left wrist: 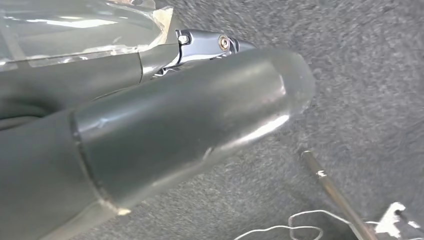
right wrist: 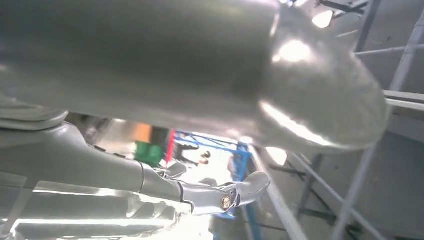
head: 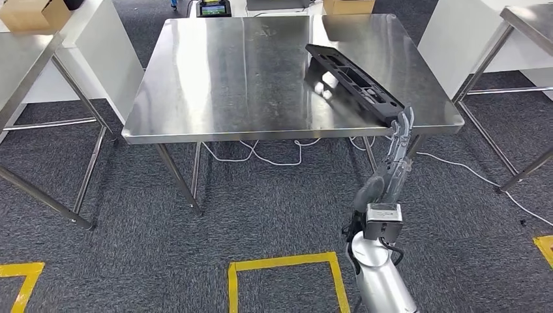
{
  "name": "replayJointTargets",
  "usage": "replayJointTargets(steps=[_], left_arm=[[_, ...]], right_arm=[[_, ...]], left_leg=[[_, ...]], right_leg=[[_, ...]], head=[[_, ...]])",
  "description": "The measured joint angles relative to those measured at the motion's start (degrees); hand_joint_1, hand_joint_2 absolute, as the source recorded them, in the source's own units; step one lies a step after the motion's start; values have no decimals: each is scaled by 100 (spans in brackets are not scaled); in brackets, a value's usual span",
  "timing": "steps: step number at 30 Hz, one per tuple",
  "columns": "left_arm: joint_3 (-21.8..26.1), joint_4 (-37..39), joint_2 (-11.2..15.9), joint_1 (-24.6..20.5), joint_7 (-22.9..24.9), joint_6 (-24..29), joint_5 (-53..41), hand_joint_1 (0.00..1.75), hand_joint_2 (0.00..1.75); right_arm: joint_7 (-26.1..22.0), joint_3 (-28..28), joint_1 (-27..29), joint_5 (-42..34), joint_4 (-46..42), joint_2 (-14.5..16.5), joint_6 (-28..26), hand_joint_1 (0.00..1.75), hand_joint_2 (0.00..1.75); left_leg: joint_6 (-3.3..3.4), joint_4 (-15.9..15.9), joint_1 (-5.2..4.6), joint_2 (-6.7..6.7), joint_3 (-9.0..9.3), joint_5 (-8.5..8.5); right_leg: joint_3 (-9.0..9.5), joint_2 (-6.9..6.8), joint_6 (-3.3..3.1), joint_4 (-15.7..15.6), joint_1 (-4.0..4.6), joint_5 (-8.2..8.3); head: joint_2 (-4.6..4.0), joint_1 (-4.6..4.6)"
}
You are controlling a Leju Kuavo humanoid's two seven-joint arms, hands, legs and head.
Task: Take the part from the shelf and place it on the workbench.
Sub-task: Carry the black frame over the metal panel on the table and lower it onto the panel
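The part (head: 352,81) is a long black plastic panel lying on the right side of the steel workbench (head: 228,85), running from the middle back to the front right corner. My right hand (head: 399,147) stands just below that corner with its fingers stretched upward, fingertips (head: 404,120) at the part's near end. In the right wrist view the thumb (right wrist: 310,95) and a straight finger (right wrist: 235,192) are apart with nothing between them. My left hand (left wrist: 165,125) hangs over the carpet, thumb and finger (left wrist: 210,45) apart and holding nothing.
White cables (head: 274,156) trail on the carpet under the workbench. Other steel tables stand at the left (head: 26,65) and right (head: 528,19). Cardboard boxes (head: 349,5) sit beyond the far edge. Yellow floor tape (head: 283,264) marks a square near my feet.
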Motion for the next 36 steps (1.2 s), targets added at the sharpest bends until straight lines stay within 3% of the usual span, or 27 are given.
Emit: replayJointTargets(steps=[1, 2, 3, 4, 5, 7, 8, 9, 11, 12, 13, 15, 16, 17, 19, 20, 21, 23, 25, 27, 28, 30, 31, 32, 33, 34, 36], left_arm=[[4, 0, 1, -2, 7, 8, -3, 0, 0], [9, 0, 2, -5, 15, 17, -7, 0, 0], [17, 0, 3, -7, 24, 29, -10, 0, 0], [28, 0, 3, -9, 33, 48, -15, 0, 0], [39, 0, 2, -14, 42, 70, -22, 0, 0], [53, 0, -1, -32, 66, 124, -40, 0, 0], [56, 0, -4, -43, 82, 157, -57, 0, 0], [58, 0, -8, -54, 108, 191, -80, 0, 0], [60, 3, -30, -69, 184, 271, -151, 0, 0], [60, 4, -45, -75, 222, 303, -187, 0, 0], [59, 7, -63, -81, 255, 333, -217, 0, 0], [58, 16, -88, -86, 295, 376, -263, 0, 0], [58, 26, -98, -85, 309, 396, -276, 0, 0], [58, 37, -106, -83, 317, 409, -288, 0, 0], [58, 54, -119, -83, 320, 421, -299, 0, 0], [57, 58, -124, -83, 329, 426, -306, 0, 0], [56, 69, -128, -84, 343, 442, -328, 0, 0], [40, 90, -139, -82, 362, 509, -421, 0, 0], [-15, 109, -162, -78, 337, 654, -576, 0, 0], [-104, 138, -181, -73, 322, 896, -758, 0, 0], [-155, 151, -184, -71, 346, 1046, -849, 0, 0], [-261, 175, -190, -71, 454, 1343, -1002, 0, 0], [-310, 185, -193, -71, 513, 1453, -1048, 0, 0], [-349, 193, -195, -71, 562, 1526, -1080, 0, 0], [-378, 196, -196, -71, 591, 1561, -1098, 0, 0], [-402, 198, -199, -71, 608, 1578, -1110, 0, 0], [-450, 198, -201, -76, 620, 1588, -1124, 0, 0]], right_arm=[[57, -8, 0, -45, 64, 19, 66, 0, 0], [107, -17, -4, -83, 169, 38, 118, 0, 0], [144, -25, -9, -118, 314, 59, 165, 0, 0], [199, -34, -20, -177, 494, 82, 229, 0, 0], [275, -46, -53, -282, 718, 112, 326, 0, 0], [510, -93, -174, -667, 1306, 190, 661, 0, 0], [632, -123, -278, -925, 1697, 239, 878, 0, 0], [763, -164, -397, -1226, 2154, 295, 1115, 0, 0], [1222, -293, -648, -1971, 3303, 419, 1606, 0, 0], [1494, -378, -738, -2318, 3894, 477, 1789, 0, 0], [1777, -466, -793, -2600, 4442, 532, 1905, 0, 0], [2199, -603, -822, -2894, 5262, 613, 1979, 0, 0], [2361, -654, -822, -2974, 5557, 649, 1998, 0, 0], [2463, -697, -829, -3024, 5826, 682, 2018, 0, 0], [2560, -770, -874, -3083, 6288, 734, 2036, 0, 0], [2642, -805, -898, -3121, 6492, 757, 2025, 0, 0], [2801, -840, -904, -3131, 6656, 779, 1986, 0, 0], [3092, -840, -843, -2964, 6889, 876, 1915, 0, 0], [3148, -680, -686, -2554, 7100, 1019, 1926, 0, 0], [3106, -413, -475, -2171, 7286, 1177, 1948, 0, 0], [3091, -270, -378, -2002, 7350, 1260, 1913, 0, 0], [3011, 48, -251, -1661, 7442, 1385, 1733, 0, 0], [2956, 207, -219, -1535, 7474, 1429, 1632, 0, 0], [2909, 354, -206, -1452, 7504, 1452, 1549, 0, 0], [2880, 470, -202, -1410, 7529, 1466, 1498, 0, 0], [2869, 560, -203, -1391, 7549, 1471, 1471, 0, 0], [2859, 695, -209, -1370, 7574, 1472, 1454, 0, 0]], left_leg=[[-40, 369, 21, -1, -39, -152], [-74, 616, 46, 0, -23, -150], [-96, 681, 70, 2, 76, -30], [-106, 533, 93, 3, 275, 132], [-104, 193, 109, 2, 571, 234], [-63, -625, 107, 0, 1152, 194], [-35, -896, 93, -2, 1312, 116], [0, -1023, 74, -2, 1356, 71], [104, -1103, 62, 18, 1294, 154], [174, -1137, 64, 21, 1247, 234], [233, -1172, 69, 23, 1185, 325], [294, -1183, 62, 3, 1017, 475], [291, -1179, 56, 1, 918, 547], [284, -1174, 52, 7, 816, 619], [247, -1157, 56, 28, 618, 753], [219, -1138, 65, 38, 523, 815], [182, -1112, 71, 41, 435, 872], [97, -1063, 68, 47, 302, 984], [43, -1059, 58, 51, 261, 1093], [4, -1037, 85, 48, 224, 1097], [-18, -933, 102, 45, 179, 944], [-55, -339, 117, 36, 16, 353], [-63, 83, 117, 31, -73, 62], [-63, 467, 116, 27, -131, -124], [-50, 695, 115, 26, -122, -183], [-24, 728, 109, 26, -30, -144], [101, 153, 67, 7, 488, 84]], right_leg=[[-79, -2, 6, 8, 3, 74], [-161, -5, 20, 19, 3, 143], [-249, -6, 40, 37, 1, 203], [-333, -6, 66, 62, -3, 251], [-407, -5, 93, 98, -6, 293], [-537, -3, 167, 177, 11, 362], [-582, -6, 210, 200, 19, 405], [-616, -11, 258, 204, 24, 451], [-673, -18, 341, 209, 36, 504], [-733, -13, 339, 293, 40, 415], [-822, -3, 309, 483, 42, 227], [-1054, 19, 210, 1156, 23, -309], [-1138, 27, 201, 1517, 16, -492], [-1159, 32, 235, 1775, 10, -548], [-958, 34, 386, 1821, -14, -352], [-710, 33, 463, 1564, -36, -200], [-423, 33, 505, 1184, -59, -153], [104, 49, 476, 376, -30, -274], [241, 66, 387, 61, 24, -406], [171, 53, 287, 86, -4, -353], [142, 43, 220, 98, -11, -312], [65, 28, 87, 112, 9, -212], [2, 25, 42, 126, 31, -166], [-64, 24, 18, 147, 57, -127], [-132, 24, 7, 171, 83, -91], [-200, 24, 1, 192, 105, -58], [-311, 35, 3, 215, 141, 15]], head=[[0, -2], [0, -2], [0, -3], [0, -3], [0, -3], [0, -1], [0, 2], [0, 4], [0, 8], [0, 15], [1, 29], [1, 62], [1, 74], [0, 77], [0, 77], [0, 77], [0, 78], [1, 86], [2, 82], [2, 69], [1, 66], [1, 51], [0, 48], [0, 45], [0, 46], [1, 45], [1, 45]])
